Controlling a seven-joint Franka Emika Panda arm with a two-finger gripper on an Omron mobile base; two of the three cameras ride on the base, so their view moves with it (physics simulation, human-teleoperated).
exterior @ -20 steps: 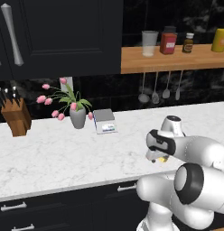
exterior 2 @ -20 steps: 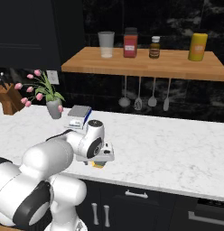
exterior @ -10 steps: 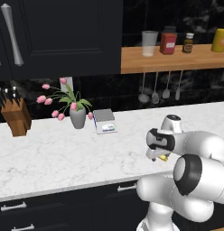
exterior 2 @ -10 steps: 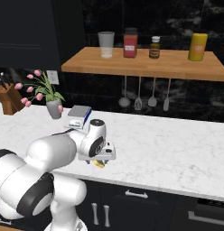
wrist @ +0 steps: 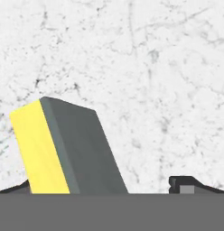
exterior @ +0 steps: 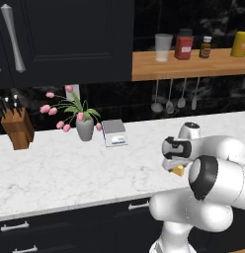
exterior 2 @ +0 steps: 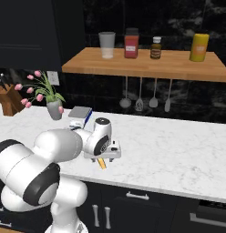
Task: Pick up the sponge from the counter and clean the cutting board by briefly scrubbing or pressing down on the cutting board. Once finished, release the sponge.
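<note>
The sponge [wrist: 73, 149], yellow with a dark grey scrubbing layer, lies on the white marble counter [wrist: 154, 67] near its front edge. In the base views it shows as a bit of yellow [exterior: 178, 170] [exterior 2: 102, 163] under the hand. My gripper [wrist: 102, 188] is open and points down over the sponge, a finger on either side; the sponge sits closer to the left fingertip [wrist: 19, 188] than to the right one. The same gripper [exterior: 173, 165] [exterior 2: 104, 157] hangs just above the counter [exterior: 70, 168]. The cutting board is out of view.
At the back left stand a wooden knife block [exterior: 18, 131], a vase of pink tulips [exterior: 85, 127] and a grey-white scale [exterior: 114, 133]. A wooden wall shelf [exterior: 193, 64] carries jars, with utensils [exterior: 169, 99] hanging below. The counter's front edge runs just under the hand.
The arm's elbow has shifted slightly. The hand stays over the sponge with the jaws open, and the sponge has moved.
</note>
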